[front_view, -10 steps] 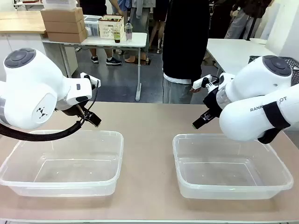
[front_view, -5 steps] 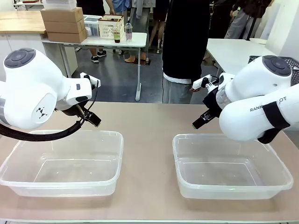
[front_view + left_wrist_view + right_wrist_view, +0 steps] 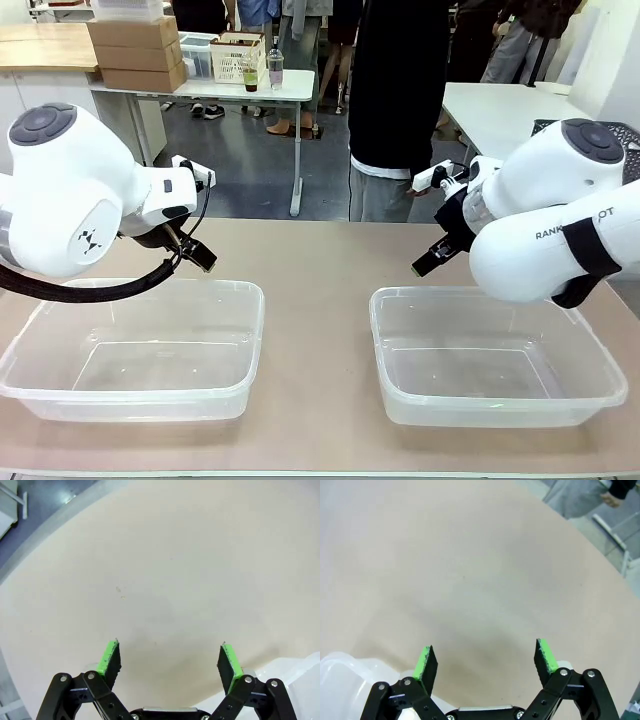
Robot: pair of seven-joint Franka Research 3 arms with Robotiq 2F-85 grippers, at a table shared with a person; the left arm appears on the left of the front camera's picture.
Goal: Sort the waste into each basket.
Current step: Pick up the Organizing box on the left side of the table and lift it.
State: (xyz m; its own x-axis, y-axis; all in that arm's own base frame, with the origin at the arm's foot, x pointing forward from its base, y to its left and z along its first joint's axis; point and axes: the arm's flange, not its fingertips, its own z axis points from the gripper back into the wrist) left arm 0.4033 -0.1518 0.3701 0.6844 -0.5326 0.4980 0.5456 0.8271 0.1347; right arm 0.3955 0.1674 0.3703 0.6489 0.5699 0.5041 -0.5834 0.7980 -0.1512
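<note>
Sorting not begun: left clear plastic rectangular tub (image 3: 140, 285), right tub (image 3: 480, 292) empty. Left gripper (image 3: 170, 655), right gripper (image 3: 484, 657) spread wide, holding nothing. Next move calls for waste within reach.

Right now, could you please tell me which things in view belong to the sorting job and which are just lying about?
For the job: left tub, right tub, left gripper and right gripper, both open over the table.
Just lying about: cardboard boxes, a crate and a bottle on the far table behind the person.
</note>
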